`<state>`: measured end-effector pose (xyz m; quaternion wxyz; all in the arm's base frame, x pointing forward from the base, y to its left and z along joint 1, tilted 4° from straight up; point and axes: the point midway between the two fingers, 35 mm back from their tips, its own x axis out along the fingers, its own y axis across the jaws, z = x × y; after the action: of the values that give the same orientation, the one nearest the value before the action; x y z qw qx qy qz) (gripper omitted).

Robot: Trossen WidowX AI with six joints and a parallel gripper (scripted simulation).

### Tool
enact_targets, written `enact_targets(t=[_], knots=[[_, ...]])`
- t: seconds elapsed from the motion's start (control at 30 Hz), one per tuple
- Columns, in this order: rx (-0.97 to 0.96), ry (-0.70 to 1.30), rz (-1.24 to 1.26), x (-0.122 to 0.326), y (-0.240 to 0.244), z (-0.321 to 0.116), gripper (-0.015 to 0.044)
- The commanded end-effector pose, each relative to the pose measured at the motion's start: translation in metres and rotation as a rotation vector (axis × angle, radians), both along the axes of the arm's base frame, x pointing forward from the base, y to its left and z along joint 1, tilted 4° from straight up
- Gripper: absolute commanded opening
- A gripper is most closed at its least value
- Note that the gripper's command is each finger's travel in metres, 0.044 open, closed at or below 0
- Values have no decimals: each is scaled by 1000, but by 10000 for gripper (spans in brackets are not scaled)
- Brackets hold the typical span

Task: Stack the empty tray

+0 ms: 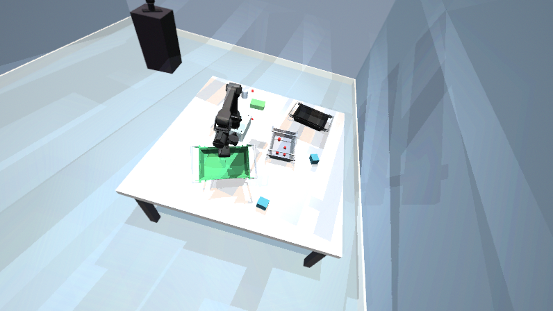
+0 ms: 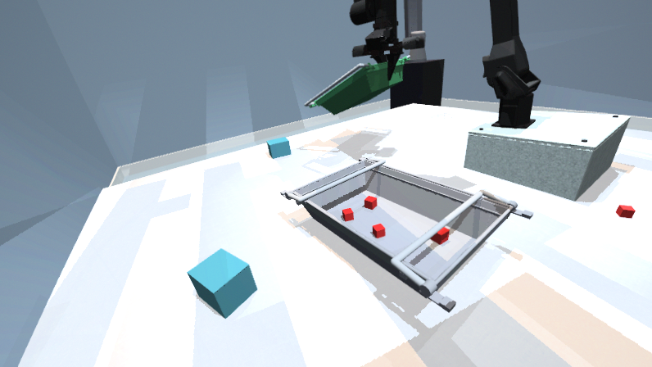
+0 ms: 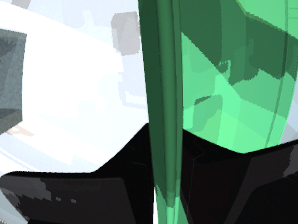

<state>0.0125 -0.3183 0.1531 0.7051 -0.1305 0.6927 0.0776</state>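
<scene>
The loaded grey tray (image 1: 281, 158) (image 2: 346, 233) stands on the table with several small red blocks (image 2: 370, 202) inside. Its far bar (image 2: 341, 180) and near bar (image 2: 456, 213) both lie in across its top, one near each end. The empty green tray (image 1: 216, 169) (image 2: 355, 93) (image 3: 162, 100) hangs in the air beyond the grey tray in the exterior view, clearly tilted, its left side lower. Its own bars are swung outward. My gripper (image 1: 224, 152) (image 2: 387, 67) (image 3: 156, 128) is shut on the middle of its long rim. The fingertips are partly hidden in the top view.
A black tray (image 1: 303, 119) stands at the back right. Two blue blocks (image 1: 314, 158) (image 2: 223, 283) lie on the table, as does a green block (image 1: 257, 104). The arm's grey base box (image 2: 524, 159) stands beside the grey tray. A loose red block (image 2: 625, 210) lies near the box.
</scene>
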Motion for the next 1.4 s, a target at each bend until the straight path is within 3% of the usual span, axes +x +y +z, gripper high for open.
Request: enact_targets(t=[0.0,0.53,1.37], knots=[[-20,-1,5,0,-3,5,0],[-20,-1,12,3,-3,5,0],[-15,12,263,93,15,3,0]])
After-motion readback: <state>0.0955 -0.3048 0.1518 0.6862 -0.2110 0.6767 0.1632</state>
